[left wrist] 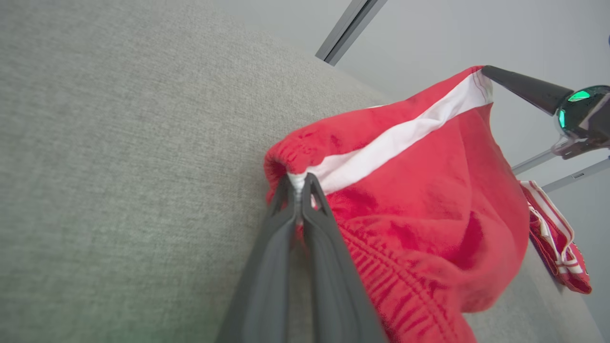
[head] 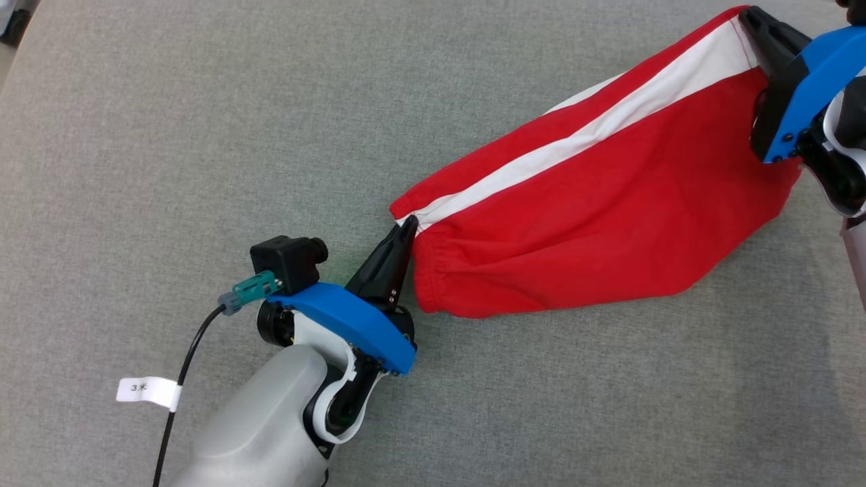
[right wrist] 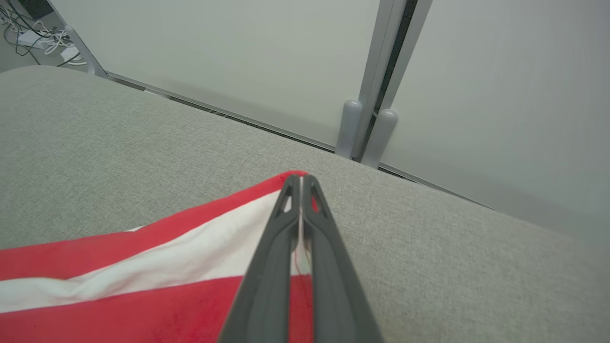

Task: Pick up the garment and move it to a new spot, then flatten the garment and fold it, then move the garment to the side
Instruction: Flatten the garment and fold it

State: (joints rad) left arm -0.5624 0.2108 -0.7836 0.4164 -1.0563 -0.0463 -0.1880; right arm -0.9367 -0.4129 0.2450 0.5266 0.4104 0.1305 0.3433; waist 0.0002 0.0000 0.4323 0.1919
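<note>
Red garment (head: 595, 203) hangs taut over the grey desk (head: 203, 135), low edge sagging. Left end effector (head: 408, 226) is clenched on its waistband corner, right end effector (head: 747, 17) on its hem corner. Likely the move/flatten step. Next: lower evenly, keep tension.

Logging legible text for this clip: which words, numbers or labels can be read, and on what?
"3米": on the white tag around the black cable, head view.
On the red garment: no text seen.
On the second red-and-white cloth, left wrist view: any print is too small to read.
</note>
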